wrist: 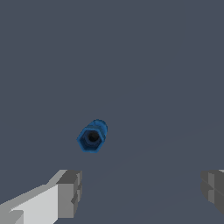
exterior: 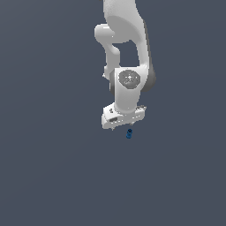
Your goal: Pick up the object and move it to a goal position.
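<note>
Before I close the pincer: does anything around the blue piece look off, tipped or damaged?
Nothing stands out. The blue piece looks intact, its hollow hexagonal end facing the wrist camera. The pincer is open, and the piece is not yet between its fingers. Nothing else shows on the grey surface.

Tiny dark-blue peg-like object [exterior: 129, 133], stubby cylinder, upright in exterior view, just below white tool. Seen end-on in wrist view [wrist: 92, 136]: hexagonal face, dark central hole, ridged body behind.
</note>
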### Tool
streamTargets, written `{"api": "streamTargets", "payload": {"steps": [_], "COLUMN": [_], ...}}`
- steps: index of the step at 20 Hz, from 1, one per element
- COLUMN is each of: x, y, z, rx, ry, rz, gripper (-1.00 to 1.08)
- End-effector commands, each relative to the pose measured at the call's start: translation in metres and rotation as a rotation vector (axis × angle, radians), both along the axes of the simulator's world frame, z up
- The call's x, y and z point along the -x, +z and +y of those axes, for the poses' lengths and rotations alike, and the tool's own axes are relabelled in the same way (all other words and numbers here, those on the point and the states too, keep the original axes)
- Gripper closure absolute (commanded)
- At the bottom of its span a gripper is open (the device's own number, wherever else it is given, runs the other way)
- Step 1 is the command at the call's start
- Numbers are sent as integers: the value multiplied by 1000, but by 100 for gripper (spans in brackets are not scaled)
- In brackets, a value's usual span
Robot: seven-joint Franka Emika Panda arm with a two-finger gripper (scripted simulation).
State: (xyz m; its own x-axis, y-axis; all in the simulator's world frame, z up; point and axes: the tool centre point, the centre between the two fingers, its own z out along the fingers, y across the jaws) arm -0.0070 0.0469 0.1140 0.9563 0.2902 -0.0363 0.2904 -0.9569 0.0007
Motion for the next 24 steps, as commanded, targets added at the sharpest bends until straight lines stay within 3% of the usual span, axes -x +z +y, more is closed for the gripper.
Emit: {"api": "streamTargets", "payload": {"steps": [1,9,16,24], "x": [-1,-3,-2,-1], "y": [-7,-20,-24,-60], "z": [15,43,44,45], "rx": [-4,-14,-15,-15], "ry": [75,208,213,218], "rz": [-11,-32,-32,-33], "gripper": [-92,-92,-92,-92]}}
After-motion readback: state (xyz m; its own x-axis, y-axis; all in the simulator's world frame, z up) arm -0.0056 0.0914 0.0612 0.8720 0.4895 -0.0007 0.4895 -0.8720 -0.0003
